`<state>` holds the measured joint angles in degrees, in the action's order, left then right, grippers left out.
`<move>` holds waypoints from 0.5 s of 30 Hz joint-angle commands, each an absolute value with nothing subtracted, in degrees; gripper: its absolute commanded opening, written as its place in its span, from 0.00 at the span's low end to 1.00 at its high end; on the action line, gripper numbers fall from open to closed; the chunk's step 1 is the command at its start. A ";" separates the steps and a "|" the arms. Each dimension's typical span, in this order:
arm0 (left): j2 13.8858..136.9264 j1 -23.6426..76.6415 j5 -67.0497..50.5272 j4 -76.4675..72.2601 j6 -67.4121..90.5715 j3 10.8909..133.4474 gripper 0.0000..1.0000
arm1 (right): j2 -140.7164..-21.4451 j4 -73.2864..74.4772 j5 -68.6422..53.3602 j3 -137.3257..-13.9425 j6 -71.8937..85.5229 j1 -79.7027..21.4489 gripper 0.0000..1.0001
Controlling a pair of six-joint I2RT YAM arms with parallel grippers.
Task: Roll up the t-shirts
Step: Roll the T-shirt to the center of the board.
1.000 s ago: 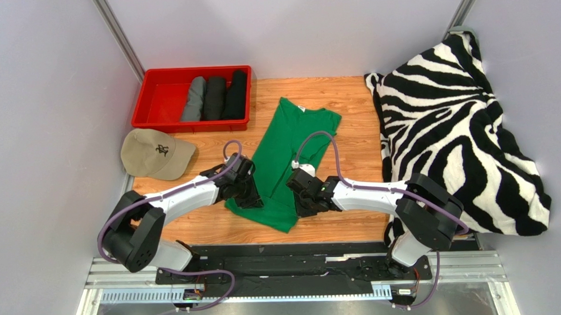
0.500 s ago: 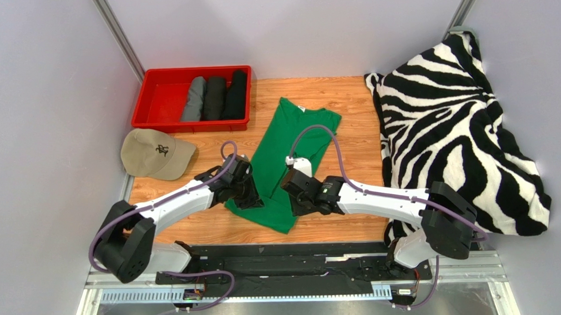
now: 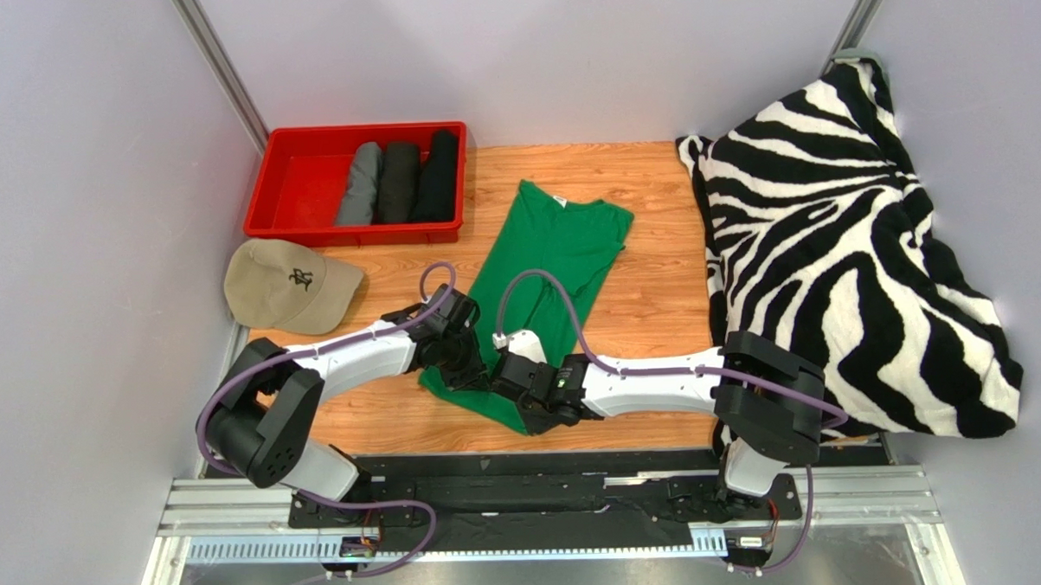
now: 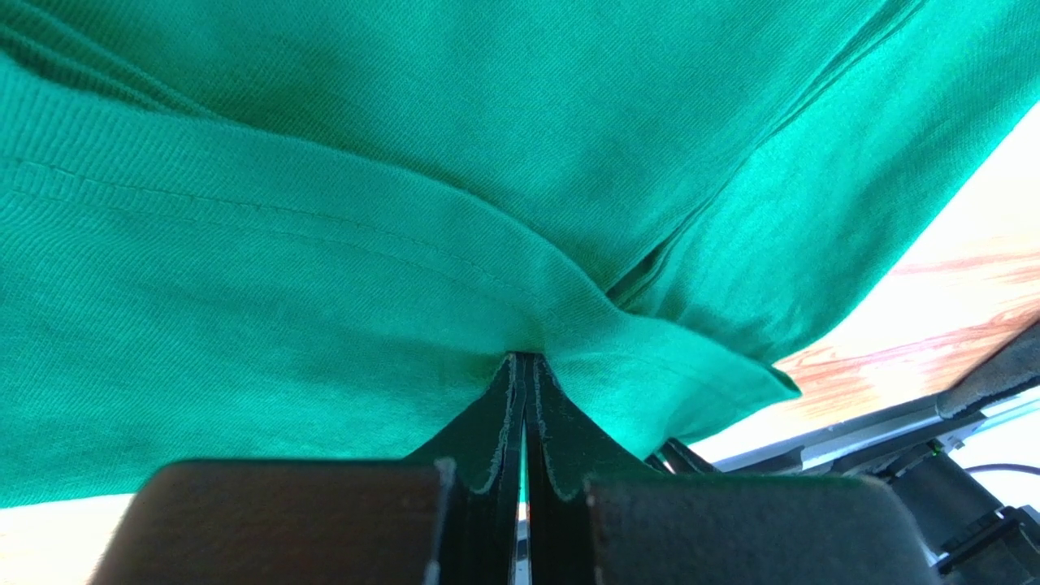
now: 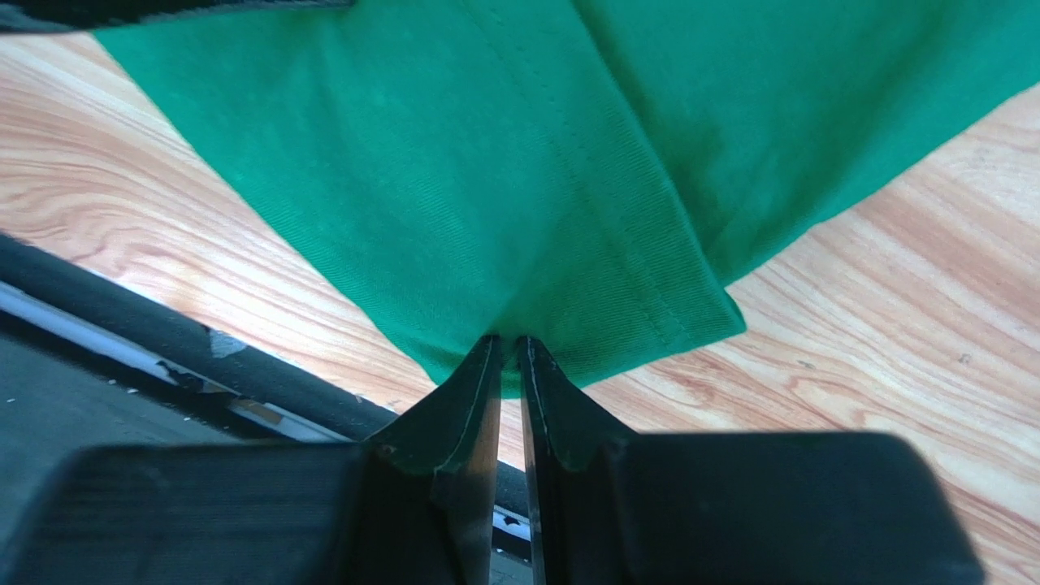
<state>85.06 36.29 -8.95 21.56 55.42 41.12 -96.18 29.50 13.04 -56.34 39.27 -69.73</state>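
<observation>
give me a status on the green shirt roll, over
left gripper shut on green t-shirt at its near hem. right gripper slightly open on the near corner. Shirt not yet rolled. cap and blanket off to the sides, nothing in the way.

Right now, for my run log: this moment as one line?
left pincer: shut on green shirt, near edge | right pincer: slightly open on its near corner | red tray: three rolled shirts | roll: not begun

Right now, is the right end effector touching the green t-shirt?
Touching. Right wrist view: the right end effector's fingertips are on the green t-shirt near its edge, slightly apart.
</observation>
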 commanded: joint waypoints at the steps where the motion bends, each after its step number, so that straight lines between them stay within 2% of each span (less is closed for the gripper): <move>1: 85.52 36.39 -7.03 22.50 55.37 42.54 0.04 | -96.95 27.77 11.86 -55.46 39.90 -70.58 0.16; 10: 76.92 35.86 -5.19 26.97 54.75 43.95 0.15 | -91.14 36.73 18.28 -62.56 36.40 -72.25 0.17; 15: 65.06 28.93 -5.18 30.05 57.65 37.37 0.23 | -94.12 36.91 19.77 -67.84 31.30 -73.30 0.18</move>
